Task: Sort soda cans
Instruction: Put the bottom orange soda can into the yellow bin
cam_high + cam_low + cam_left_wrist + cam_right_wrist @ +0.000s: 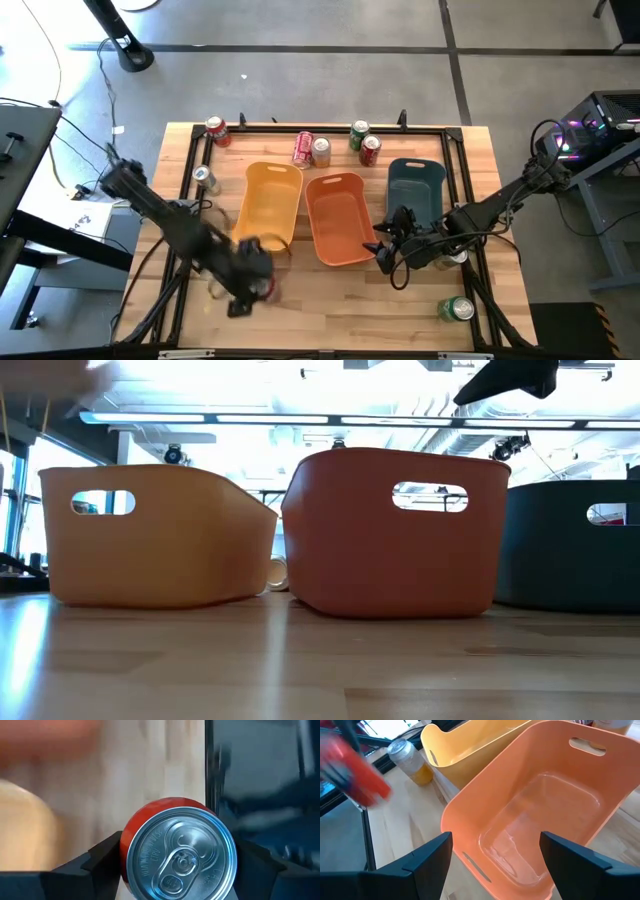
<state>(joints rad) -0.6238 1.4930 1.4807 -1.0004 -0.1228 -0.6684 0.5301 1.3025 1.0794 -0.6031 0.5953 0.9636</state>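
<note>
Red soda can (175,852) sits between the left hand's (250,285) fingers at the counter's (330,300) near left, their grip not yet certain. Lifted now, it may slip or tip. Right hand (495,862) hovers spread over the orange bin (340,215).

The left gripper (250,290) hides most of the red can (264,289) beside the yellow bin (272,200) — only a red sliver shows from above. In the right wrist view that can (357,772) is a blur — unreadable.
</note>
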